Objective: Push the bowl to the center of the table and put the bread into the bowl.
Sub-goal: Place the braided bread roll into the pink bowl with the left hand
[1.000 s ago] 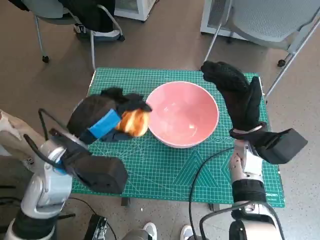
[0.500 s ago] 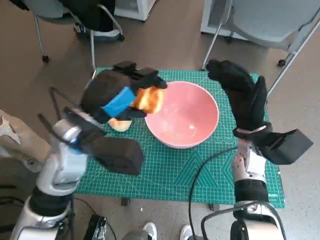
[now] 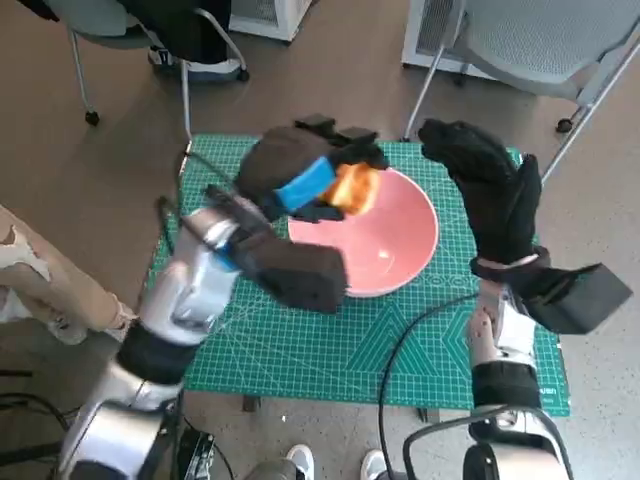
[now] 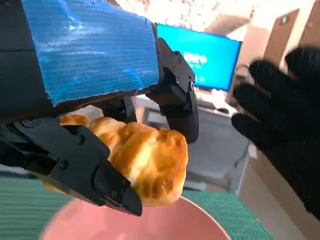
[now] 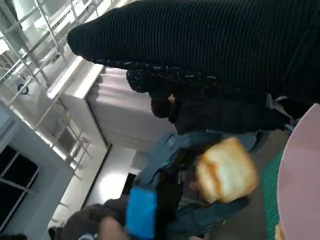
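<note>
The golden, glossy-crusted bread [image 3: 355, 187] is gripped in the left robot hand [image 3: 300, 175] above the pink bowl's [image 3: 400, 240] rim; the right robot hand [image 3: 490, 190] is open beside it.

I count one pink bowl [image 3: 385, 235] on my counter [image 3: 330, 350] and one piece of bread [image 3: 355, 187] in my left hand [image 3: 300, 170]. My right hand [image 3: 490, 190] makes two hands. Two chairs [image 3: 560, 40] stand beyond.
</note>
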Motion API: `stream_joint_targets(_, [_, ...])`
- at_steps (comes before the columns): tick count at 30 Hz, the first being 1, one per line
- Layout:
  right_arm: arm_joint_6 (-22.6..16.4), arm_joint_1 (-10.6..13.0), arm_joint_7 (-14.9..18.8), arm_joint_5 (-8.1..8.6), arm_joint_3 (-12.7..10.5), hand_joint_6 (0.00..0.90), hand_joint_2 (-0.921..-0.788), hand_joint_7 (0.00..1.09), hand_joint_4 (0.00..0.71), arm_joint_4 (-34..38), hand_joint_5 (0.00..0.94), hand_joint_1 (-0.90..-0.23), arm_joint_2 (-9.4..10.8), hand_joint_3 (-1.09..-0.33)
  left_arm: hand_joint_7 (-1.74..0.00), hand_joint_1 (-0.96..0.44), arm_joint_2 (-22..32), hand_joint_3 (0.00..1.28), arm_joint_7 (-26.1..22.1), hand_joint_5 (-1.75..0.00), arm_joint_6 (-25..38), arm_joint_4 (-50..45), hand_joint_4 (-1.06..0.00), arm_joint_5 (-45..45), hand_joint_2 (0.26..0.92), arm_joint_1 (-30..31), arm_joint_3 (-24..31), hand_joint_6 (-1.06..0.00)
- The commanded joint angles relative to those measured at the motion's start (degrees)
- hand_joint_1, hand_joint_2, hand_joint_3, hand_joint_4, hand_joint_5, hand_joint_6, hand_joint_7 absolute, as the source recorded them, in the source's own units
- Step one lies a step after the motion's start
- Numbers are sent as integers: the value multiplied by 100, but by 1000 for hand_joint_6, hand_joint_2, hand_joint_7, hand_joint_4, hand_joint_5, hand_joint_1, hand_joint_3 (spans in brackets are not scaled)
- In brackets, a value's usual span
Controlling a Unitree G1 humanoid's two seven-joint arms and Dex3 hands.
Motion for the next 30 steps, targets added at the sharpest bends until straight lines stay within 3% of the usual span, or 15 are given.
stream_joint_targets(1, [-32,170,-119,-30,-19,77,-921,520,229,30,1,-651,-12,-771,-1151,1,-176,44,211,-1114,-234,648,-764,63,919,-359,-158,-613])
stream_joint_targets(9, [-62,200,-186,-39,9,75,-921,524,230,-9,2,-650,-2,-771,-1157,1,-325,60,222,-1153,-392,1271,-738,-52,920,-535,-225,-597])
stream_joint_targets(10, [-70,205,-188,-38,11,75,-921,525,230,-10,2,-652,-3,-771,-1211,1,-344,110,123,-1211,-385,1306,-684,-138,920,-525,-203,-539])
stream_joint_targets(11, [-75,208,-189,-38,12,72,-921,524,230,-9,2,-654,-3,-770,-993,14,-359,126,53,-989,-383,1335,-582,-200,894,-520,-186,-477])
stream_joint_targets(12, [-79,209,-190,-37,12,71,-921,524,230,-6,2,-655,-3,-770,-878,18,-373,126,-87,-873,-366,1339,-564,-316,888,-499,-152,-473])
stream_joint_targets(14, [-83,208,-188,-33,11,68,-921,523,230,5,2,-657,0,-769,-460,28,-373,98,-384,-396,-298,1293,-439,-524,863,-454,-95,-419])
stream_joint_targets(15, [-84,207,-187,-30,11,67,-921,523,230,11,2,-657,1,-769,-311,25,-365,80,-533,-253,-255,1261,-322,-621,847,-433,-72,-366])
stream_joint_targets(17, [-92,208,-192,-34,16,65,-921,523,230,12,2,-657,9,-769,-172,20,-330,60,-887,-129,-108,1153,-189,-807,826,-396,-33,-304])
stream_joint_targets(21, [-122,207,-200,-45,27,62,-921,522,230,28,2,-656,22,-769,-41,-21,-260,31,-1469,-26,240,970,-40,-1030,787,-404,-7,-219])
stream_joint_targets(30, [-55,197,-151,34,21,64,-921,525,229,32,1,-653,33,-768,-3,-265,-23,10,-1872,0,279,656,0,-1036,759,-343,-45,-131])
